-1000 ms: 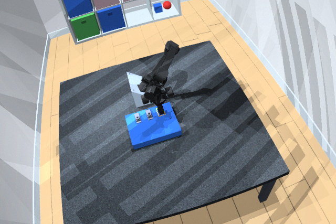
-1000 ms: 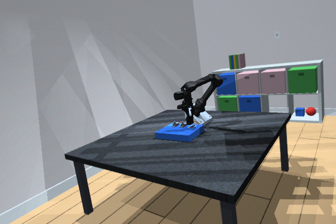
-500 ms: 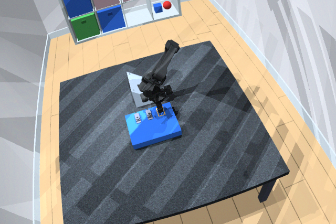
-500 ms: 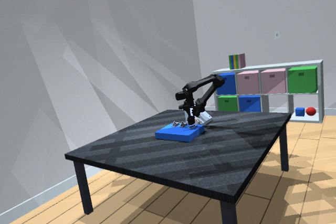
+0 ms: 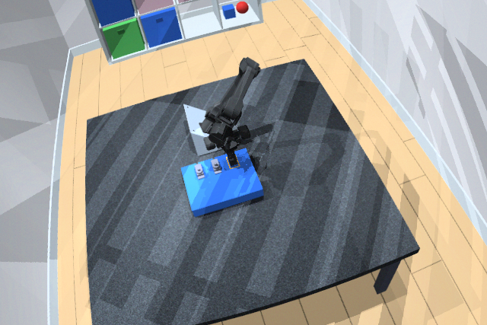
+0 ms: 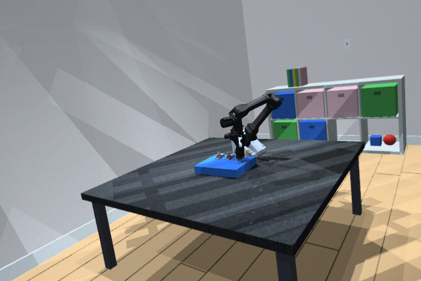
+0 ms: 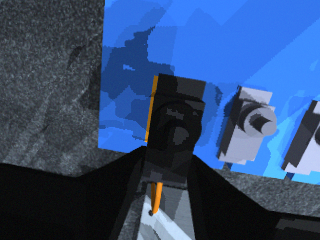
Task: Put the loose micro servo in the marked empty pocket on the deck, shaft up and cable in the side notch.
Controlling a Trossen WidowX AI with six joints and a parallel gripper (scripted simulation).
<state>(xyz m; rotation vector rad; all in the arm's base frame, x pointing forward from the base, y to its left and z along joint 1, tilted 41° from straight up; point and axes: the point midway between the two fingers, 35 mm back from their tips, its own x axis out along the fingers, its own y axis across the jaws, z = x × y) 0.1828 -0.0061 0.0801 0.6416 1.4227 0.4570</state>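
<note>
Jaws closed on the dark servo (image 7: 176,117), holding it over the blue deck (image 5: 224,191) on the bench (image 5: 275,234). In the wrist view the servo covers the marked pocket; only an orange edge of the outline (image 7: 149,112) shows along its left side. Can't tell if it is seated or if the ears are flat. Orange cable (image 7: 157,198) trails from the servo toward the camera. Two grey servos (image 7: 248,125) sit seated in the deck to the right, shafts up. Top view: the arm (image 5: 232,105) reaches down from its white base plate (image 5: 194,125) to the deck's far right corner.
</note>
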